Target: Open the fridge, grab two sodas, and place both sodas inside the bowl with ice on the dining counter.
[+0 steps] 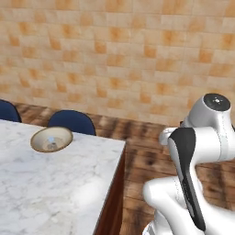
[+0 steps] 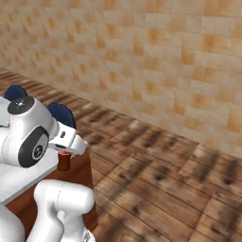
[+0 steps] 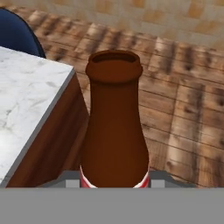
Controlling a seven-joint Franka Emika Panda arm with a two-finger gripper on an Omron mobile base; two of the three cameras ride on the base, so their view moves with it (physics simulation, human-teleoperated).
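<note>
Now I am carrying one soda (image 3: 114, 127), and my jaws are closed narrow on its body near the red label; its open neck points away from my hand. In the right base view the same bottle shows as a small brown piece under my gripper (image 2: 64, 155), just off the corner of the dining counter (image 1: 55, 183) and over the wooden floor. So I judge the step in hand is the transport of a soda to the bowl with ice (image 1: 51, 139).

The bowl sits on the marble near the far edge of the slab, well apart from my hand. The next move calls for bringing the bottle over the counter edge, high enough to pass the corner, then across the slab to the bowl and down into it. I can see that no other bottle lies inside yet.

A blue stool (image 1: 72, 122) stands behind the bowl, beside the counter. The counter corner (image 3: 65, 70) is the nearest obstacle.
</note>
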